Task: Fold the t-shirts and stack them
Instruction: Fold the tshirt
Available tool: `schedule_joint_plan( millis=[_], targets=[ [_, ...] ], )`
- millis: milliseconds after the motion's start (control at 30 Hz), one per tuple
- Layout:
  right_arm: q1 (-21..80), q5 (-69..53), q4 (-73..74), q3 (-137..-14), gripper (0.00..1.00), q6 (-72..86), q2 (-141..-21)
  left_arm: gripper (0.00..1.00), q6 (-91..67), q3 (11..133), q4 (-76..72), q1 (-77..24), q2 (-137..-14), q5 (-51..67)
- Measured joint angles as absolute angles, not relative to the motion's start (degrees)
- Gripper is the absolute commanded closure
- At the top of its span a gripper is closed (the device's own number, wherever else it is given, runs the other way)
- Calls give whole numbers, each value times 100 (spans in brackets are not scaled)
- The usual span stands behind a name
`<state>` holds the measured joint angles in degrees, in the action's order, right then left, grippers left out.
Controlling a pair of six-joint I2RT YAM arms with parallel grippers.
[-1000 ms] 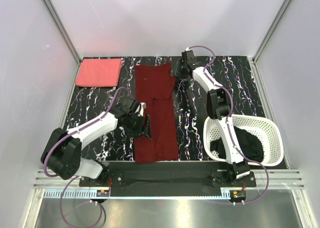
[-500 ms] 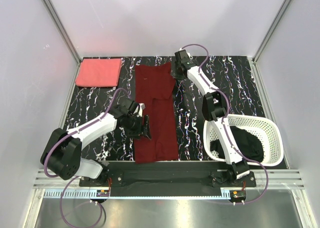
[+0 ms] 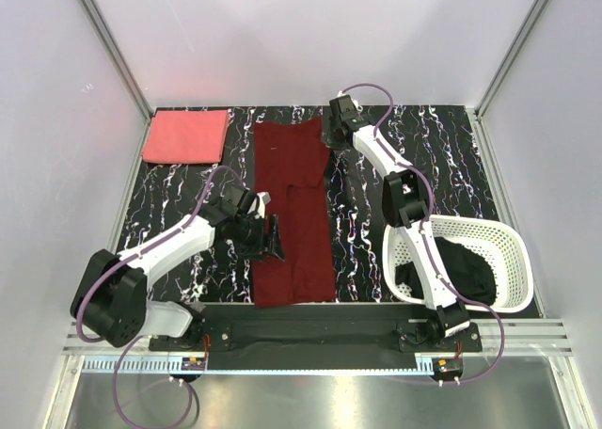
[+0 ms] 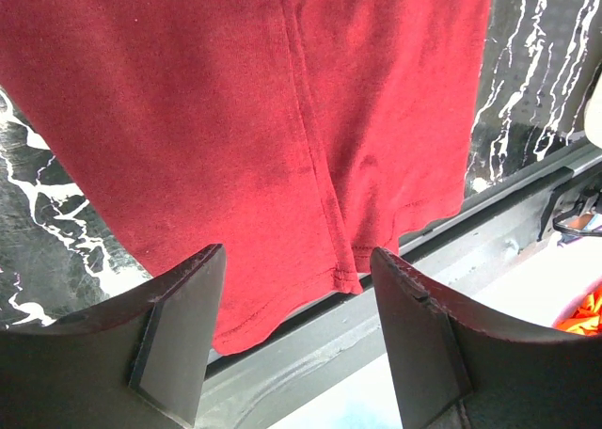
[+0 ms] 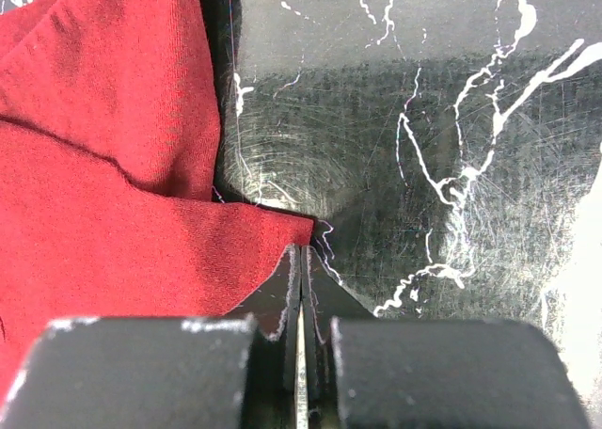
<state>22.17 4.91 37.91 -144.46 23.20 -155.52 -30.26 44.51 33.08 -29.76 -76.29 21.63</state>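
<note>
The dark maroon t-shirt [image 3: 293, 208] lies lengthwise in the middle of the table, partly folded, its hem near the front edge. My left gripper [image 3: 275, 236] is open at its left edge, low over the cloth. In the left wrist view the open fingers [image 4: 179, 335] frame the hem [image 4: 282, 166]. My right gripper [image 3: 329, 133] is shut at the shirt's far right corner. In the right wrist view its tips [image 5: 301, 250] touch that corner [image 5: 141, 222], and no cloth shows between the jaws. The coral pink t-shirt [image 3: 186, 135] lies folded at the far left. The black t-shirt [image 3: 461, 269] lies in the basket.
The white lattice basket [image 3: 513, 241] stands at the near right, beside the right arm's base. The metal rail [image 3: 320, 335] runs along the table's front edge, just past the maroon hem. White walls enclose the table on three sides.
My right gripper has moved left to the maroon shirt's far right corner. My left arm has shifted only slightly. The shirts have not visibly moved.
</note>
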Motion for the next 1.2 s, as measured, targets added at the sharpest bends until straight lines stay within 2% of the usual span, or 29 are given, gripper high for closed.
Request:
schedule_joint_plan(
  millis=[333, 767, 1000, 1200],
  targets=[
    [2257, 370, 3411, -13196, 100, 2357, -14800, 31, -3024, 4451, 3363, -2932, -7533, 2165],
    [2665, 185, 3385, -13461, 100, 2359, -14462, 31, -3026, 4451, 3380, -2928, -7481, 2165],
    [2827, 82, 3404, -14147, 100, 2447, -14674, 31, -3028, 4445, 3376, -2917, -7397, 2165],
    [2961, 71, 3409, -14208, 100, 2582, -14827, 31, -3026, 4436, 3404, -2906, -7360, 2165]
  ],
)
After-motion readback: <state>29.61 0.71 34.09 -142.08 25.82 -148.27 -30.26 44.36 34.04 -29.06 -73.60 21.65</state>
